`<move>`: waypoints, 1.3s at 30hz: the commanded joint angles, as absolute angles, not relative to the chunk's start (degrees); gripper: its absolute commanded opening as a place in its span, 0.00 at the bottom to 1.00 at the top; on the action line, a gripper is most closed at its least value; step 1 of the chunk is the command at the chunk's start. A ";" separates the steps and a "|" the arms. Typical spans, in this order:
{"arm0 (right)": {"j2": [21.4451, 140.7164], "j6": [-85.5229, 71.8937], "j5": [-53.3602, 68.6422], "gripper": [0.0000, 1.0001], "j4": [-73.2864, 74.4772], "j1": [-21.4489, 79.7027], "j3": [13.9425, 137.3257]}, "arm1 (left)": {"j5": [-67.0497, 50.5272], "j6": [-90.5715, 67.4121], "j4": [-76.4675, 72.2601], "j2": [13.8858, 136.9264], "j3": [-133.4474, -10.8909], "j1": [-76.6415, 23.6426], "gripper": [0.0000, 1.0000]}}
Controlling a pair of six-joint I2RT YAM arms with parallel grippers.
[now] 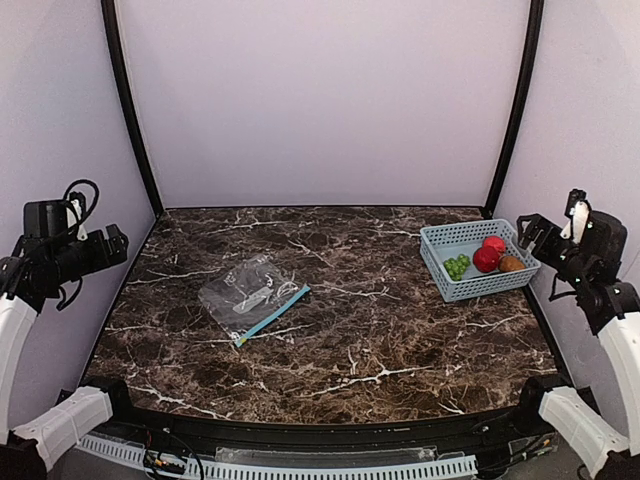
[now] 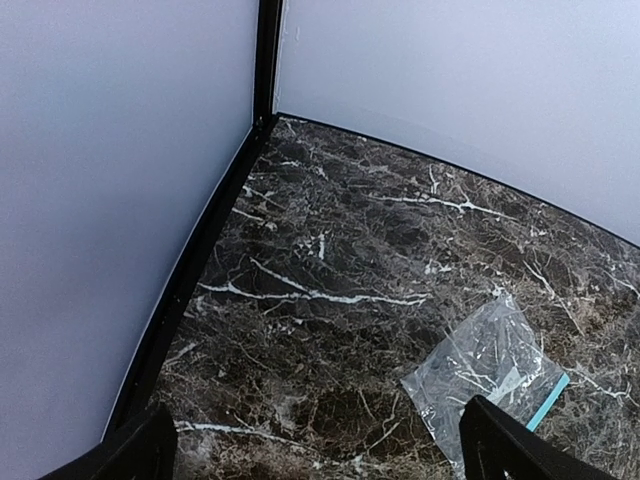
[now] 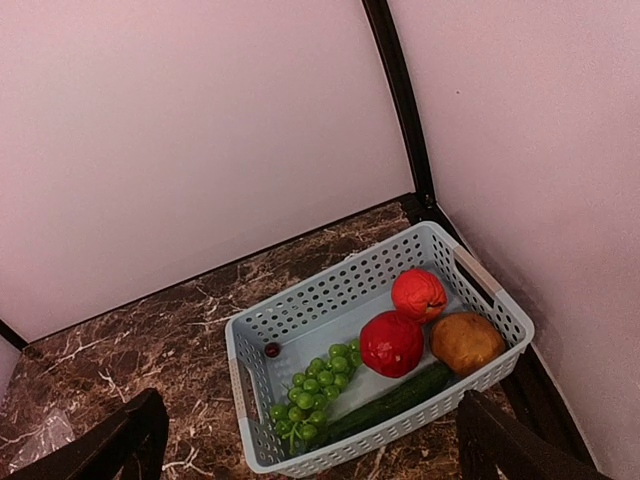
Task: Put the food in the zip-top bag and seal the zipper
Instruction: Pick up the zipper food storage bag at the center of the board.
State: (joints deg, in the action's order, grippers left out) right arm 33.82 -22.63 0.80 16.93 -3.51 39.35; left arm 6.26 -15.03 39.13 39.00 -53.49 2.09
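The zip-top bag lies flat on the table, left of the middle, its blue zipper slanting from near-left to far-right. The food sits in the basket at the far right. Only the right wrist view shows a cucumber there. The bag's white marks are too blurry to read. The left gripper and right gripper gape wide, empty.

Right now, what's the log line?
food: in basket | zip-top bag: flat, empty | left end effector: open, empty | right end effector: open, empty
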 commanded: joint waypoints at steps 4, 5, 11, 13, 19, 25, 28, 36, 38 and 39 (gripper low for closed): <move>34.61 -19.63 1.96 0.99 26.61 -3.80 44.84 | -1.97 -11.32 46.00 44.76 -54.90 2.18 1.00; 35.12 -18.52 4.68 0.99 26.93 -3.78 45.31 | -6.84 -11.33 45.28 45.27 -54.61 2.19 0.96; 41.52 -16.89 16.19 0.99 31.79 -2.86 49.30 | -17.97 -19.63 35.59 46.27 -47.35 -0.15 0.89; 43.18 -16.98 15.89 0.98 33.21 -0.85 49.81 | -14.91 -23.56 32.63 46.81 -43.82 -5.32 0.89; 44.52 -20.13 10.06 0.99 32.79 10.53 47.07 | -9.64 -31.26 24.50 52.98 -38.61 -20.93 0.88; 45.79 -24.82 7.75 0.99 29.76 19.26 43.97 | -11.46 -42.09 12.56 54.25 -28.66 -26.19 0.85; 46.58 -26.10 7.49 0.99 28.44 21.46 43.38 | -13.22 -46.08 6.05 53.06 -23.04 -27.41 0.80; 48.32 -27.37 6.80 0.99 26.50 25.14 44.12 | -17.20 -51.87 -8.92 57.71 -14.48 -27.62 0.60; 48.70 -27.67 7.10 0.99 25.87 25.79 44.17 | -18.00 -52.54 -11.78 59.53 -14.04 -27.60 0.56; 48.80 -27.75 7.05 0.99 25.77 26.16 44.20 | -18.23 -52.77 -13.45 60.09 -13.92 -27.60 0.53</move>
State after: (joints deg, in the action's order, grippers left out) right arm 48.21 -26.28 7.64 28.88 24.67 43.86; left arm -15.94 -49.95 -4.01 58.00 -15.25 -27.29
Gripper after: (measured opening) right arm 0.986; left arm 0.567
